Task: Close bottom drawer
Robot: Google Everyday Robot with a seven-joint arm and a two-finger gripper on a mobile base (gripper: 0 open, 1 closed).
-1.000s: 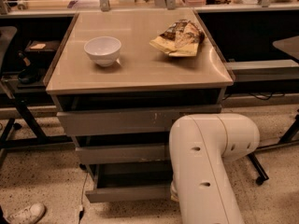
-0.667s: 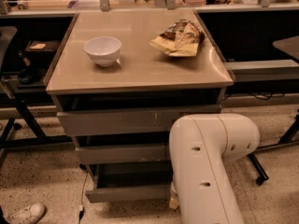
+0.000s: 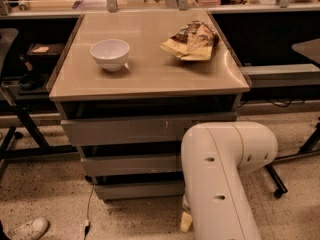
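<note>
The bottom drawer (image 3: 140, 189) is the lowest grey front of the cabinet under the tan tabletop (image 3: 150, 74). It stands close under the middle drawer front (image 3: 130, 164), with only a dark strip above it; its inner tray does not show. My white arm (image 3: 220, 174) reaches down in front of the cabinet's right side. My gripper (image 3: 186, 222) is low by the floor at the drawer's right end, mostly hidden behind the arm, with only a pale tip showing.
A white bowl (image 3: 110, 54) and a crumpled snack bag (image 3: 192, 40) lie on the tabletop. The top drawer front (image 3: 125, 130) has pale scratch marks. A black stand's legs (image 3: 25, 129) are on the left, a wheeled chair base (image 3: 277, 184) on the right, and a shoe (image 3: 27, 229) and a cable lie on the floor.
The bottom drawer has slid inward; its open tray, visible before, no longer shows. The arm has stayed almost in place.
</note>
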